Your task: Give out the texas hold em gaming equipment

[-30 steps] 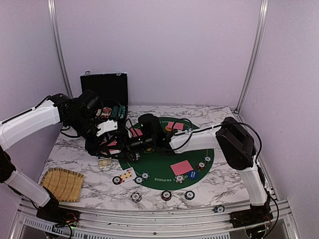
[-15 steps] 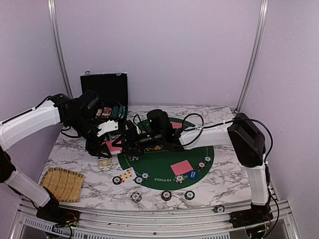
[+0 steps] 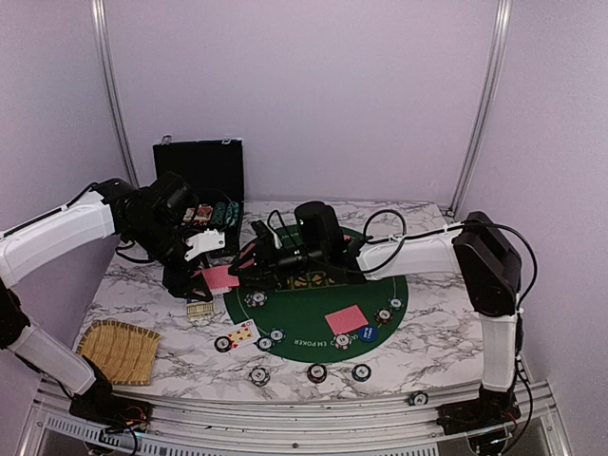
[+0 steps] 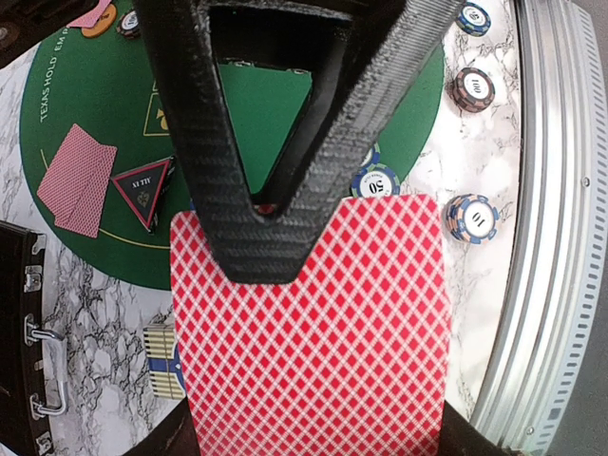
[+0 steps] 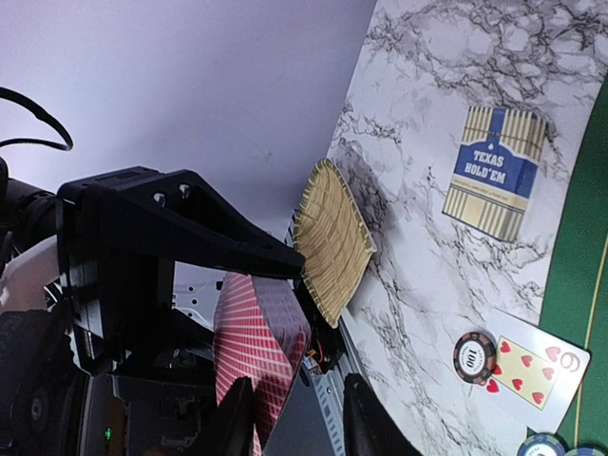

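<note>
1. Since a second ago, the right arm [image 3: 418, 252] has moved a little to the right. The right gripper [image 5: 296, 418] now sits at the card [image 4: 313, 332], which is held up over the felt's left edge.
2. Its fingers [image 5: 233, 423] have narrowed on the way but stand visibly apart, with the card's free end beside one of them. I read this as the right gripper drawing back from the card, which the left gripper keeps holding.
3. The left gripper [image 4: 261, 242] has not moved and is holding the card, its jaws well apart.
4. I cannot tell whether a right finger still touches the card, or whether it is one card or several. Its face is hidden.
5. The left arm covers much of the case [image 3: 199, 168]. Chips [image 3: 316, 372] lie along the near edge.
</note>
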Available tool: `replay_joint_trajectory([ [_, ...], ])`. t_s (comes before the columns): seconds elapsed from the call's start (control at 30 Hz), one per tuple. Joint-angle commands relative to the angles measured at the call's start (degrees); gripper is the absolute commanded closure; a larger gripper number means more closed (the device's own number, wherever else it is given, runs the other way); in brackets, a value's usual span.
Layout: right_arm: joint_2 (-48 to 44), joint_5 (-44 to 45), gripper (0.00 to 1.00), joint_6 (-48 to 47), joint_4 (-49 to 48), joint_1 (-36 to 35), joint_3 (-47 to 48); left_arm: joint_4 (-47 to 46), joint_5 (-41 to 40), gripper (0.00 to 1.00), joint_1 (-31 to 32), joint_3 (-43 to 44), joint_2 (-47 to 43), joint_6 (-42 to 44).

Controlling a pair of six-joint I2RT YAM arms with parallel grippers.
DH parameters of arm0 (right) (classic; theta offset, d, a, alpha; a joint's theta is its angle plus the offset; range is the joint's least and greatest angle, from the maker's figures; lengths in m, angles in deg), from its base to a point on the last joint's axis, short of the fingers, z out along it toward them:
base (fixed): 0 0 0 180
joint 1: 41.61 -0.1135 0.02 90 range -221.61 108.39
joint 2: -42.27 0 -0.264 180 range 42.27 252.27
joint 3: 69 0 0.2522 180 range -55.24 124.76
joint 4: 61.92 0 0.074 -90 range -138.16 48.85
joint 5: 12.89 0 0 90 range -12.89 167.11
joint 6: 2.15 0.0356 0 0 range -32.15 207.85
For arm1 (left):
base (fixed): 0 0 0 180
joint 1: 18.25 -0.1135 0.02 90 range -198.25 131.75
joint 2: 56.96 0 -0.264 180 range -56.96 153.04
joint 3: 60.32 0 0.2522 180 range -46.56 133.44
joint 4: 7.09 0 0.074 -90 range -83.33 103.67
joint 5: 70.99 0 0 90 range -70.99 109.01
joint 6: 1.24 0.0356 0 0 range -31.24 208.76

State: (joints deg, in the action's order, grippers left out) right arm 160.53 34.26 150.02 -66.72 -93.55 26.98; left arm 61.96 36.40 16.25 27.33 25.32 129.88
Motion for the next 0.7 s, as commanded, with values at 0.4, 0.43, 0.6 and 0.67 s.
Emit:
replay_joint_trajectory([
  [0.4,-4.65,-1.38,0.92,11.27,-14.37,1.17,-6.51,0.0,-0.42,1.0,-0.05,0.38,-1.15,0.37],
  [0.43,-4.52,-1.46,0.92,12.19,-15.52,1.2,-6.99,0.0,-0.24,1.0,-0.07,0.38,-1.01,0.37],
  [0.6,-4.01,-0.85,0.86,12.19,-15.28,0.81,-6.91,0.0,-0.12,1.0,-0.1,0.21,-0.98,0.32],
  [0.67,-4.2,-0.68,0.83,11.31,-13.88,0.85,-6.96,0.05,-0.25,1.0,-0.05,0.11,-1.12,0.4],
])
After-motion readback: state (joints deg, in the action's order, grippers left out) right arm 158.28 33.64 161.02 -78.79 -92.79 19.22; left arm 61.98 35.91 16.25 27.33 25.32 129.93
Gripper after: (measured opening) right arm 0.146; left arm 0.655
